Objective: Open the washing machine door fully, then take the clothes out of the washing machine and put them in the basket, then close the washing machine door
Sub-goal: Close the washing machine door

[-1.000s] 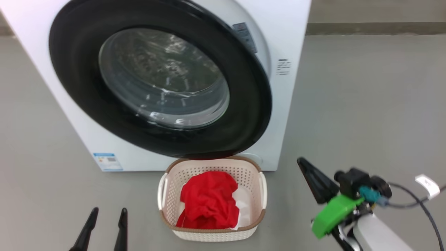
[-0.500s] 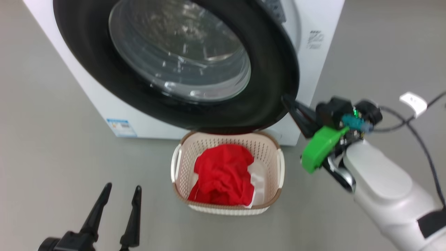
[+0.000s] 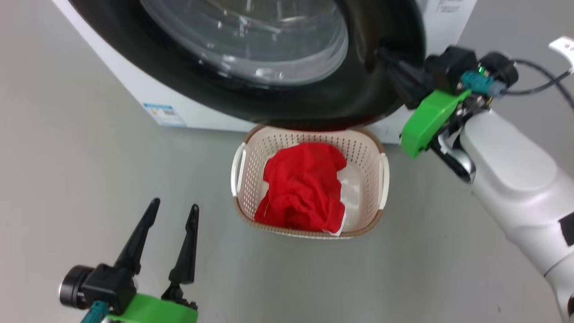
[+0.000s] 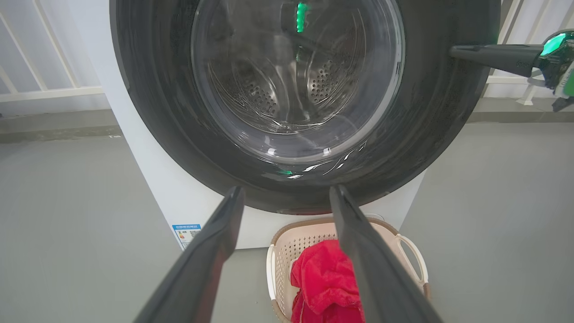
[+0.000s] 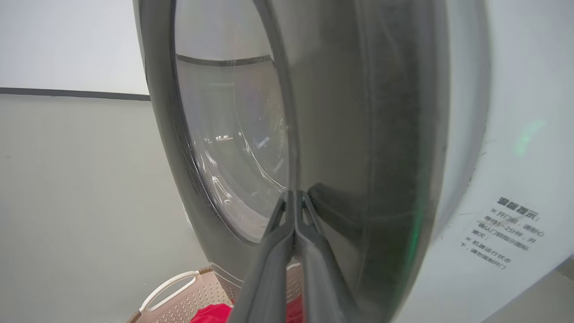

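Note:
The washing machine door [image 3: 314, 103], black-rimmed with a clear glass bowl, lies close over the front of the white washing machine [image 3: 186, 117]. My right gripper [image 3: 383, 53] is shut, with its tip pressed on the right side of the door's black rim [image 5: 358, 134]; the right wrist view shows its closed fingers [image 5: 293, 197] against that rim. The basket [image 3: 287, 143] stands on the floor just below the door, with the red clothes [image 3: 300, 188] inside. My left gripper [image 3: 174, 205] hovers open and empty to the left of the basket, pointing at the door [image 4: 179, 112].
Grey floor lies on all sides of the machine. A blue sticker [image 3: 163, 114] marks its lower left front. A black cable [image 3: 538, 87] trails from my right wrist. A white railing [image 4: 45, 92] stands behind the machine to the left.
The camera has dipped and moved closer. My shut right gripper has moved across from beside the basket to the door's right rim. The left gripper stays open.

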### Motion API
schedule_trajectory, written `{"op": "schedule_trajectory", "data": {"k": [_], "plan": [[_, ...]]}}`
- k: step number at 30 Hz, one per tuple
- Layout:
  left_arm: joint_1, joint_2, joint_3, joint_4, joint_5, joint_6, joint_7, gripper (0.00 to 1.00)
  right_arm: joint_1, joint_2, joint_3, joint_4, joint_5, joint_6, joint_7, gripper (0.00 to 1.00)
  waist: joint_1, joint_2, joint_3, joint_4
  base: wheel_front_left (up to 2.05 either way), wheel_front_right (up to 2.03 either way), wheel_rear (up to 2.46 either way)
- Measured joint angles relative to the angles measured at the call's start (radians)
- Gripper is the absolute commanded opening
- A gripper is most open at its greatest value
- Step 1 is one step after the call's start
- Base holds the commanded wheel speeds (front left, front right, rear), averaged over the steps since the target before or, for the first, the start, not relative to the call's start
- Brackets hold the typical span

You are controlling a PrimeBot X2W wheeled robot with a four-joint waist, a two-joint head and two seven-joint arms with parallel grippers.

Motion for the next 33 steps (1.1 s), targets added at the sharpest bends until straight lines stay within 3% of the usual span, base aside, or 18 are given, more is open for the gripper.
{"op": "schedule_trajectory", "data": {"k": [13, 17, 22, 32, 33], "plan": [[-0.076, 0.007, -0.030, 0.012, -0.017, 0.000, 0.000, 1.00, -0.141, -0.047, -0.088, 0.025, -0.012, 0.002, 0.000, 0.00, 0.0000, 0.0000, 0.109, 0.028, 0.00, 0.00, 0.00], [-0.088, 0.006, -0.026, 0.012, -0.016, 0.000, 0.000, 1.00, -0.157, -0.032, -0.134, 0.028, -0.052, 0.018, -0.001, 0.00, 0.0000, 0.0000, 0.137, 0.031, 0.00, 0.00, 0.00], [-0.117, 0.000, -0.030, 0.012, -0.007, 0.000, 0.000, 1.00, -0.157, 0.008, -0.185, 0.039, -0.100, 0.021, -0.001, 0.00, 0.0000, 0.0000, 0.155, 0.029, 0.00, 0.00, 0.00], [-0.117, -0.002, 0.013, 0.021, 0.011, 0.000, 0.000, 1.00, -0.143, 0.018, -0.217, 0.039, -0.123, 0.021, -0.001, 0.00, 0.0000, 0.0000, 0.124, 0.013, 0.00, 0.00, 0.00], [-0.117, -0.004, 0.024, 0.021, 0.010, 0.000, 0.000, 1.00, -0.134, 0.019, -0.230, 0.030, -0.128, 0.021, -0.001, 0.09, 0.0000, 0.0000, 0.119, 0.010, 0.00, 0.00, 0.00]]}}
